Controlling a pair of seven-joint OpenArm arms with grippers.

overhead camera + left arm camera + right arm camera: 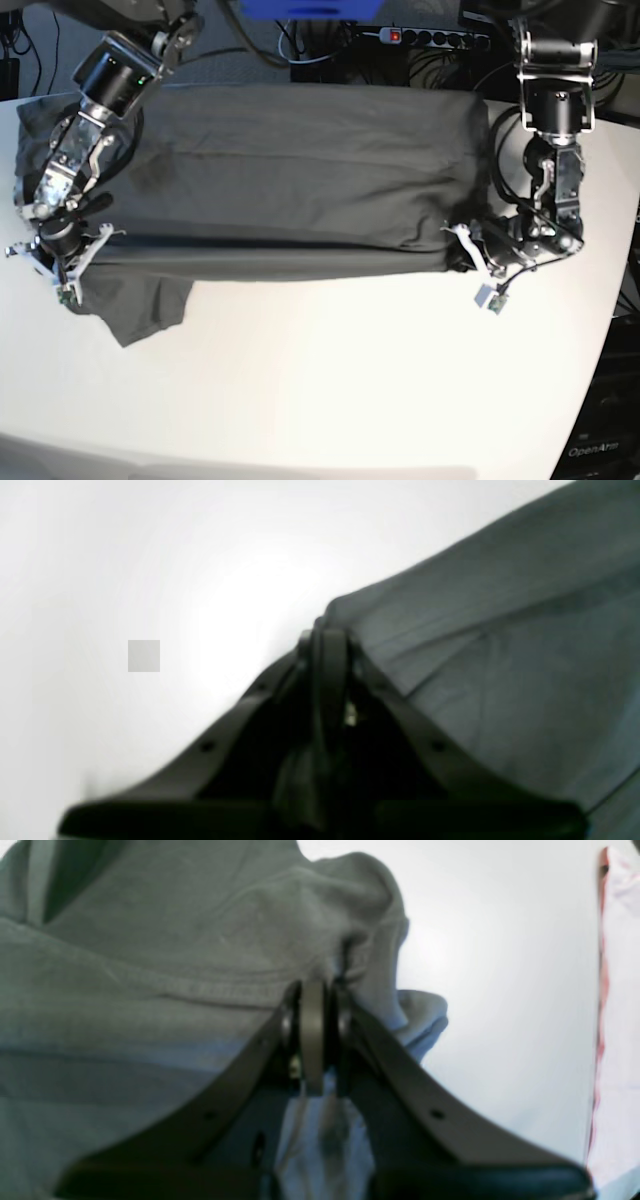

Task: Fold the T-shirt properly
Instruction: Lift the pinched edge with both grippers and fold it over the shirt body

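This looks like a robot lab. Two black robot arms are fixed at the far side of a big white bench. Behind the bench there are lots of tangled black cables and a power strip with a red switch. A black box in the corner says "OpenArm".

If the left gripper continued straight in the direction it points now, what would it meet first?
Most likely the T-shirt itself: the left gripper has its jaws shut on a corner of it, and grey cloth lies directly ahead. Beyond the edge, only bare white table shows; depth is unclear.
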